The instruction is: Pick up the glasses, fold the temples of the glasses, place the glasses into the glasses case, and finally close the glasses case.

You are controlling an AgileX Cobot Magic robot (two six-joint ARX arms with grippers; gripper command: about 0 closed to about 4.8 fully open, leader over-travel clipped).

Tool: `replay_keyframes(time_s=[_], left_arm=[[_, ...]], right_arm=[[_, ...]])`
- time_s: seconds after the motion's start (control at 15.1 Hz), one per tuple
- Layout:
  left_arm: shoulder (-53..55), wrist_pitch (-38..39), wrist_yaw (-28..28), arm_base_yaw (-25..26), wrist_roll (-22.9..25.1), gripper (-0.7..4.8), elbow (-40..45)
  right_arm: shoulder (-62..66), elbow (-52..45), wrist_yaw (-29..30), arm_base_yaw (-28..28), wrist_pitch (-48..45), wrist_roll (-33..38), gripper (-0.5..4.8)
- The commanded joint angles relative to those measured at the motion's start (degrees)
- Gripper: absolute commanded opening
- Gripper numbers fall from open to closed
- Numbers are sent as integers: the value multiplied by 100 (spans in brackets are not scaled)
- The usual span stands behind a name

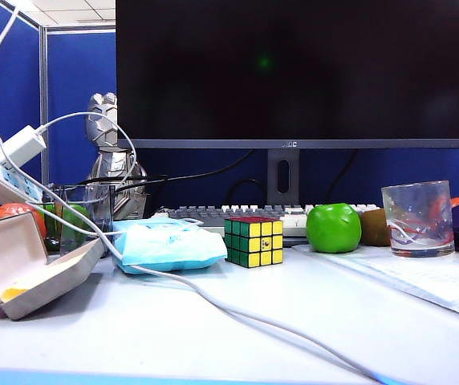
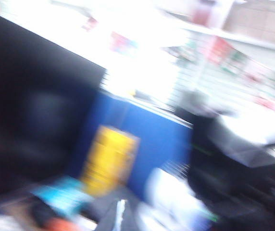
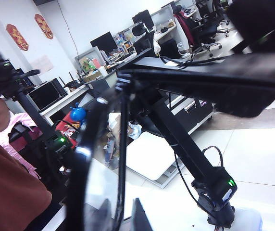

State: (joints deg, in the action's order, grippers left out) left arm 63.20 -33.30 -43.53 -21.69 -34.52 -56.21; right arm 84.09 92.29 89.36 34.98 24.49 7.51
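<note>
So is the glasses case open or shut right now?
Open. The glasses case at the table's left edge has its lid raised, showing pale lining and something yellow inside.

exterior: sharp, evenly lit | left wrist: heavy motion blur, blown-out whites | right wrist: bright, near objects soft

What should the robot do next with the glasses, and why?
Probably bring the shut left gripper over to push a temple folded: the right gripper grips the glasses by the frame, a temple sticks out straight, and the glasses case lies open.
</note>
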Motion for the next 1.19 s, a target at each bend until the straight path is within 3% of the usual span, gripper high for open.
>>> replay_keyframes(time_s=[0.07,0.13,0.4,1.06,1.13,1.19], left_arm=[[76,7,-411,-507,155,-4,-22],[160,199,-452,-737,153,-4,-22],[164,192,-898,-828,83,-4,-22],[103,195,-1869,-833,-372,-4,-22],[103,131,-1856,-833,-367,-4,-22],[103,118,-1403,-826,-345,-4,-22]], right_arm=[[-35,17,-72,15,-76,24,-5],[-35,17,-81,15,-76,31,-5],[-48,17,-234,0,-103,31,-5],[-48,17,-1606,-31,-584,46,-5],[-48,17,-1596,-31,-590,46,-5],[-74,17,-1499,-31,-595,120,-5]])
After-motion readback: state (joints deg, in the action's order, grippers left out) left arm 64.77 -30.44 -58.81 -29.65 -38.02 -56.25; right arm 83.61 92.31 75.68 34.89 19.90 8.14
